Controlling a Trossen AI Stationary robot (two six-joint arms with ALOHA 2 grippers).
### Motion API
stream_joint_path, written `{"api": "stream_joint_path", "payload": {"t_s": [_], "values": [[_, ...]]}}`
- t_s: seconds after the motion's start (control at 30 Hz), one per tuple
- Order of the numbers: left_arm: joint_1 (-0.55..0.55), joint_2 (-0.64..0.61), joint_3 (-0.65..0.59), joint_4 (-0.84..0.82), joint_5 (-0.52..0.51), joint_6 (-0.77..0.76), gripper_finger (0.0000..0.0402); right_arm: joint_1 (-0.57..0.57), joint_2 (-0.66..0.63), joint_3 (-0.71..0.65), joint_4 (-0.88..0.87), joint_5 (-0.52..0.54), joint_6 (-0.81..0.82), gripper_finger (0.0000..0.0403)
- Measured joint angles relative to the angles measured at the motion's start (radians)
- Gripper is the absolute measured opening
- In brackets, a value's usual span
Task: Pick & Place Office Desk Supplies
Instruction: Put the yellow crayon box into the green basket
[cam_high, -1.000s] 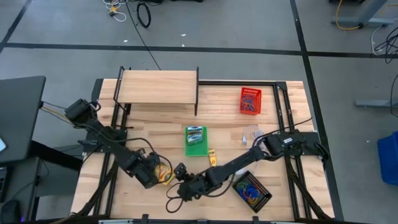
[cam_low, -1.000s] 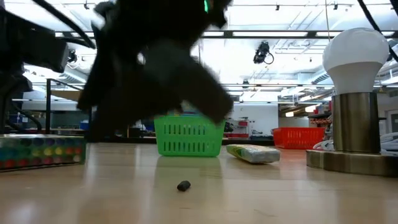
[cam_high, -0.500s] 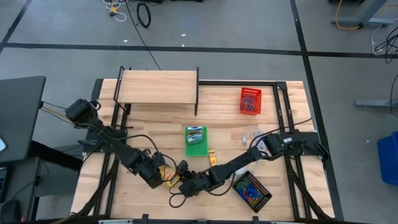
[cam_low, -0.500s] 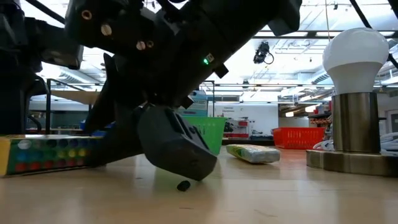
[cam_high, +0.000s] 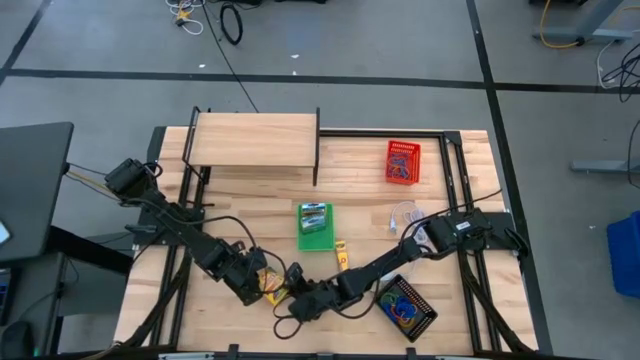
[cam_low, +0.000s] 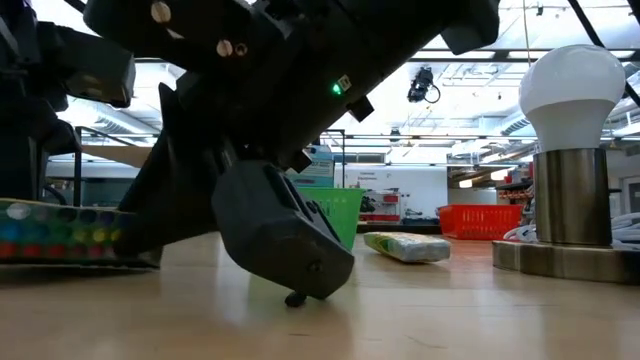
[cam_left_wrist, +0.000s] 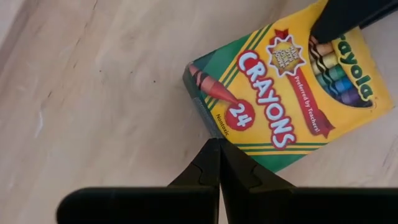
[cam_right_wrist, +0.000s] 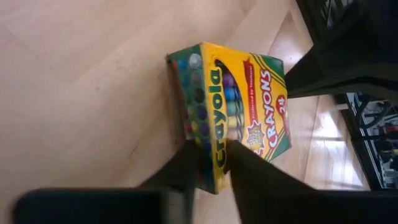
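The wooden worktop (cam_high: 240, 210) carried everything. The crayon box (cam_high: 272, 288) lay flat near its front edge, and both arms met there. The right pincer (cam_right_wrist: 210, 163) was pinching the crayon box, one finger on each side of its end. The left pincer (cam_left_wrist: 219, 163) was pressed together, its tips just at the edge of the crayon box

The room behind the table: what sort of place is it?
Probably a lab or workshop. Strip lights line the ceiling, cables trail over a taped grey floor, and two robot arms share a wooden table.
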Motion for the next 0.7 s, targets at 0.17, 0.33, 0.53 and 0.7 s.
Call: {"api": "stream_joint_path", "payload": {"t_s": [0.17,0.33,0.53,0.7], "values": [[0.0,0.001,-0.001,0.012,-0.008,0.016,0.0001,0.018,0.0,0.0,0.004,0.014,-0.026,0.0012],[-0.002,0.001,0.002,0.016,-0.02,0.024,0.0001,0.046,-0.014,0.0,-0.065,0.094,-0.064,0.0004],[-0.003,0.001,0.003,0.014,-0.011,0.053,0.0006,0.069,-0.088,0.001,-0.228,0.156,0.017,0.0001],[-0.004,0.001,0.003,0.013,-0.011,0.089,0.0007,0.076,-0.163,0.001,-0.402,0.161,0.164,0.0001]]}}
